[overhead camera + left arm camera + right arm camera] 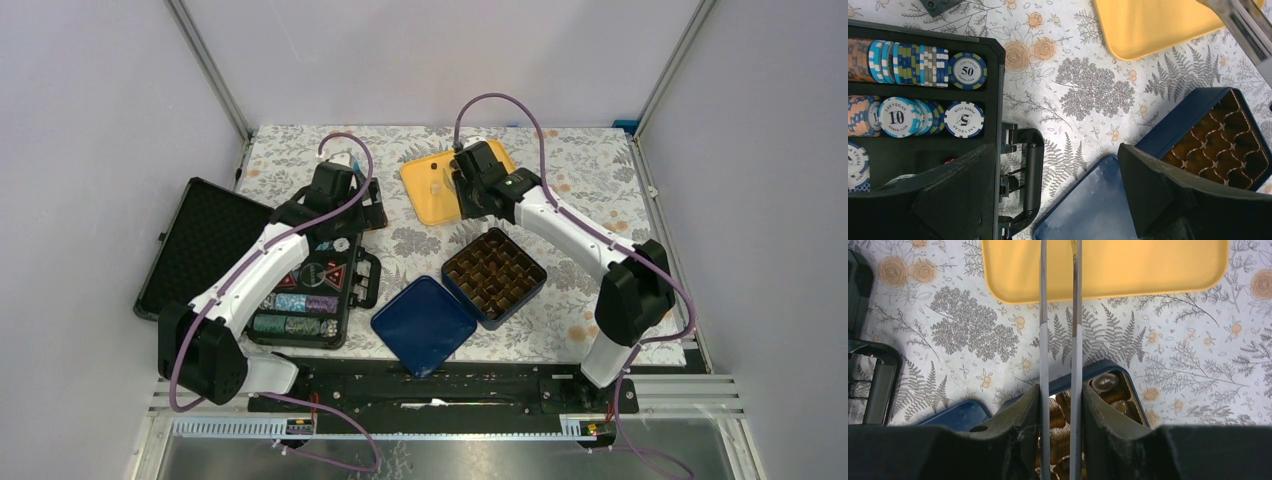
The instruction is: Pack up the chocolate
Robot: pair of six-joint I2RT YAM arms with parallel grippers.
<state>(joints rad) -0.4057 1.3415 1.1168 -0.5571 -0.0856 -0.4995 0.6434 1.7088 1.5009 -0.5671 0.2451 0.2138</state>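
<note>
The right gripper (1060, 392) is clamped on a pair of long metal tweezers (1043, 315). The two blades run straight up the middle of the right wrist view, parallel, with a slim gap between them where cloth and tray show through. Their far ends reach past the near rim of the yellow tray (1148, 270) at the top of the frame.

At lower centre, just behind the fingers, mostly empty brown cells show inside the blue tin (1083, 371), close to its rounded corner. How many cells there are I cannot tell, as the gripper covers most of the tin.

From above, the tin sits cornerwise at the centre of the table (600, 170). Its lid (425, 325) lies just beside its lower-left edge; whether the two touch I cannot tell. A band of flowered cloth separates the tin's upper corner from the tray, and a wider stretch of cloth runs to the right of both, out to the table's right edge.

The left side of the frame is crowded. The black case (993, 75) holds rows of poker chips (967, 70), and its opened lid (205, 245) spreads past the cloth's left edge.

The left gripper (1057, 165) hangs with its jaws wide apart. One finger is over the case's right rim and its carry handle (1033, 165), the other over the cloth beside the case, with cloth and the blue lid in view between them.
</note>
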